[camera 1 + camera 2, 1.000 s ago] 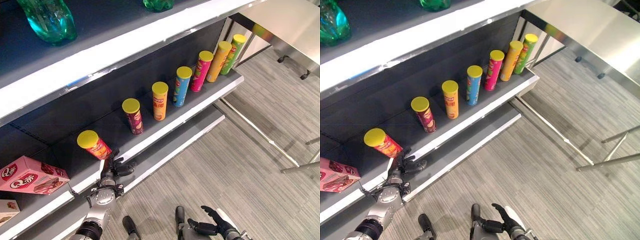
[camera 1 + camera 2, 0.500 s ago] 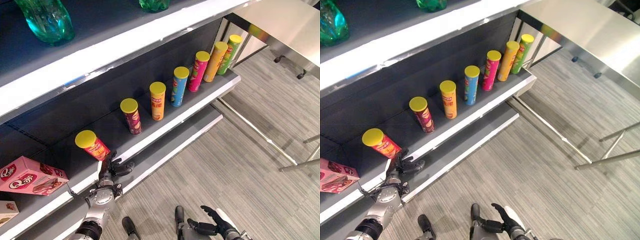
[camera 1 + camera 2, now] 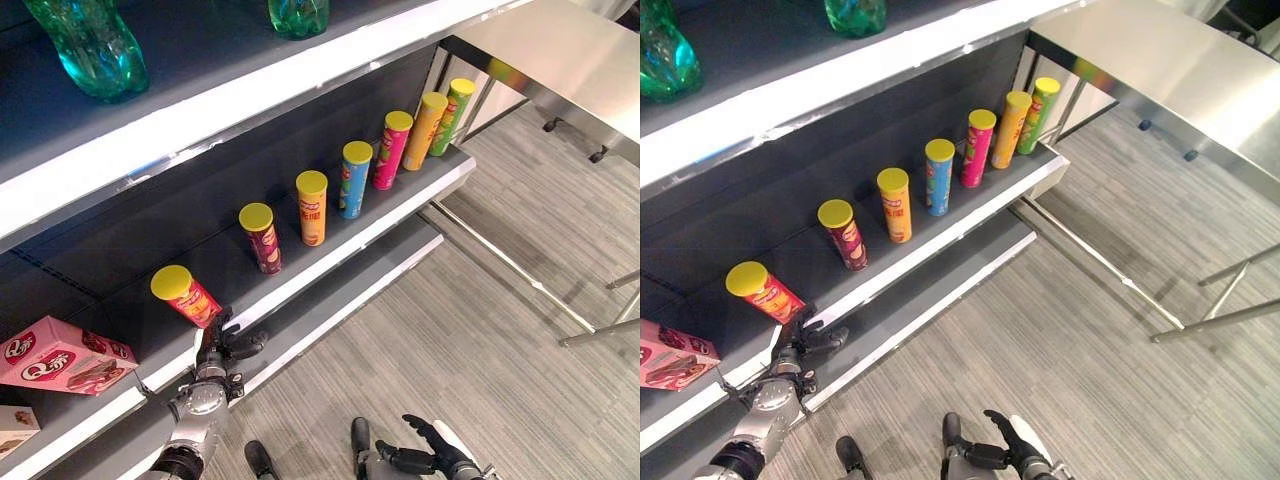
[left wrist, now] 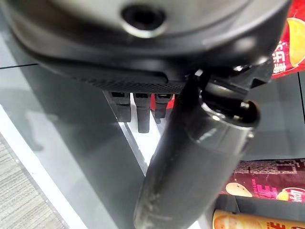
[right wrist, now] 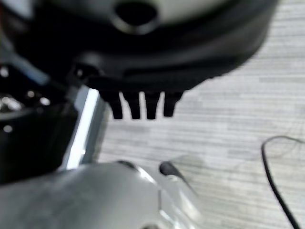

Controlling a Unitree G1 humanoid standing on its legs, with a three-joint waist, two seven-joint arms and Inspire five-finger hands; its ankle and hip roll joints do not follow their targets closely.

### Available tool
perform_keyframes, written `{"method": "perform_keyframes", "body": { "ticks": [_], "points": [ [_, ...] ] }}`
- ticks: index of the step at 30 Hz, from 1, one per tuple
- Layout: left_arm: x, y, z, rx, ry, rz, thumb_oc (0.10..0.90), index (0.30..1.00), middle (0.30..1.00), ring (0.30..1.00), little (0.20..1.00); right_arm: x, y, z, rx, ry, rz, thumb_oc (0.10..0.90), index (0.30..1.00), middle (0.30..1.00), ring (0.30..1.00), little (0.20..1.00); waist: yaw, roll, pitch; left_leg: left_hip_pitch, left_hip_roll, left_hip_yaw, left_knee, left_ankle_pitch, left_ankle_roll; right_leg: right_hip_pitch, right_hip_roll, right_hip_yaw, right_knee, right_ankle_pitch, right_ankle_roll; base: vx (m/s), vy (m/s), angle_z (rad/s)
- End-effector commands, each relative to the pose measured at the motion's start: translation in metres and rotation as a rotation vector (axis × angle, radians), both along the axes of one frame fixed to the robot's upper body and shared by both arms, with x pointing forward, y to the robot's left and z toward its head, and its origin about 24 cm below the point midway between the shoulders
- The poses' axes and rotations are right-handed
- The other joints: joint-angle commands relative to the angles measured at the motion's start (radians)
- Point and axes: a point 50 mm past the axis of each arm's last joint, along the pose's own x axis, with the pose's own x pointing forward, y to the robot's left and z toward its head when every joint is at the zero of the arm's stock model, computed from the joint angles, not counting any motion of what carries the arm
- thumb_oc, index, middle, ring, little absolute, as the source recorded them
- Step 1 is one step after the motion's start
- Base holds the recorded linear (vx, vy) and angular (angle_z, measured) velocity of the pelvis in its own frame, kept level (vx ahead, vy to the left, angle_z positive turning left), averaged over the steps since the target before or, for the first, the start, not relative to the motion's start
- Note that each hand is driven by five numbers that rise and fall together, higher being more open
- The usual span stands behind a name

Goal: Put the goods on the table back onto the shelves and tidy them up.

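Note:
A red crisp can [image 3: 186,295] with a yellow lid stands tilted on the dark lower shelf [image 3: 300,262], at the left end of a row. My left hand [image 3: 219,346] sits just below its base at the shelf's front edge, open, fingers [image 4: 138,109] straight and holding nothing. I cannot tell whether they touch the can [image 4: 291,43]. To its right the row runs on with a maroon can [image 3: 262,238], an orange can [image 3: 312,207], a blue can [image 3: 353,179] and several more. My right hand [image 3: 426,457] hangs low over the floor, open and empty.
A pink snack box [image 3: 56,355] lies on the shelf left of the red can. Green bottles [image 3: 92,45] stand on the upper shelf. A steel table [image 3: 565,55] stands at the right, its legs on the grey floor.
The whole picture has shifted slightly, so the camera moved. My left hand is still just below the red can; the cans stay in place.

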Motion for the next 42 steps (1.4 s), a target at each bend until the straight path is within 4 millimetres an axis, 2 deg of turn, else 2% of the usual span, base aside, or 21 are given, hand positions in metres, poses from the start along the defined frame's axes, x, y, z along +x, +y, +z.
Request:
{"method": "perform_keyframes", "body": {
  "ticks": [1,8,15,25,30,42],
  "points": [
    [0.021,0.022,0.04,0.028,-0.198,0.018,0.8,0.9,0.9,0.9,0.9,-0.015,-0.003,-0.002,0.001,0.027,0.0,0.8,0.9,0.9,0.9,0.9,-0.003,-0.047,0.03,0.068,0.045,-0.043,0.004,-0.055,-0.089,0.064,-0.037,0.019,-0.179,0.095,0.078,0.02,0.011,0.06],
    [0.015,0.021,0.043,0.047,-0.2,-0.034,0.8,0.9,0.9,0.9,0.9,-0.014,-0.009,0.0,-0.017,0.034,-0.01,0.8,0.9,0.9,0.9,0.9,0.004,-0.037,0.018,0.078,0.042,-0.05,0.004,-0.059,-0.087,0.083,-0.038,0.01,-0.182,0.089,0.079,0.01,0.007,0.04],
    [0.016,0.031,0.045,0.092,-0.187,-0.024,0.8,0.9,0.9,0.9,0.9,-0.018,-0.011,-0.002,-0.017,0.052,-0.014,0.8,0.9,0.9,0.9,0.9,0.007,-0.032,0.008,0.085,0.041,-0.056,0.004,-0.061,-0.087,0.095,-0.036,0.006,-0.183,0.085,0.078,0.0,0.003,0.01],
    [0.031,0.045,0.048,0.157,-0.164,0.048,0.8,0.9,0.9,0.9,0.9,-0.022,-0.007,-0.004,-0.002,0.066,0.004,0.8,0.9,0.9,0.9,0.9,-0.008,-0.037,0.002,0.08,0.044,-0.048,0.004,-0.062,-0.091,0.084,-0.035,0.014,-0.183,0.087,0.081,0.0,0.0,0.0],
    [0.045,0.045,0.059,0.186,-0.195,0.052,0.8,0.9,0.9,0.9,0.9,-0.022,-0.006,-0.006,0.01,0.074,-0.026,0.8,0.9,0.9,0.9,0.9,-0.015,-0.045,0.003,0.064,0.047,-0.044,0.004,-0.058,-0.093,0.064,-0.035,0.02,-0.18,0.091,0.082,0.0,0.001,-0.01],
    [0.048,0.049,0.06,0.213,-0.185,0.058,0.8,0.9,0.9,0.9,0.9,-0.026,-0.006,-0.007,0.012,0.075,-0.024,0.8,0.9,0.9,0.9,0.9,-0.024,-0.046,0.004,0.058,0.052,-0.032,0.004,-0.057,-0.095,0.045,-0.031,0.029,-0.178,0.095,0.08,0.0,-0.001,0.0]
  ]
}}
